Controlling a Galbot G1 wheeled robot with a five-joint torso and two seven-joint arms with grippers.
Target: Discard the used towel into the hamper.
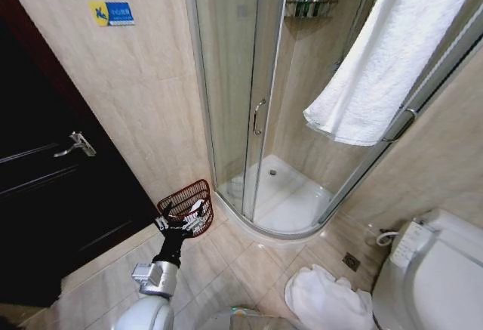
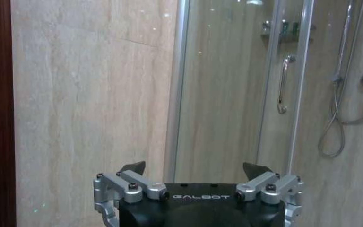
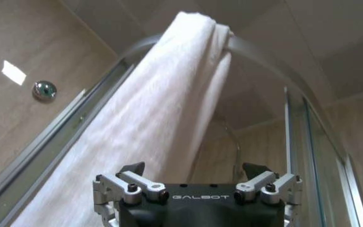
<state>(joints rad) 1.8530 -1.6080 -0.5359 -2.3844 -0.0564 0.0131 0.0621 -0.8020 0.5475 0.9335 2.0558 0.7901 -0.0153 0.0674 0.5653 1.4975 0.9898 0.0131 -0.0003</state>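
Observation:
A large white towel (image 1: 385, 66) hangs over the top rail of the shower enclosure at the upper right. In the right wrist view the same towel (image 3: 168, 104) rises just beyond my right gripper (image 3: 194, 168), which is open and empty. Another white towel (image 1: 324, 296) lies crumpled on the floor by the toilet. The hamper (image 1: 181, 194), a dark red-brown openwork basket, stands on the floor against the wall beside the shower. My left gripper (image 1: 183, 220) is held level in the air well above it. In the left wrist view the left gripper (image 2: 194, 168) is open and holds nothing.
A dark door (image 1: 53, 186) with a lever handle is on the left. The curved glass shower enclosure (image 1: 249, 103) with its white tray fills the middle. A toilet (image 1: 438, 277) stands at the lower right. Tiled floor lies open between hamper and toilet.

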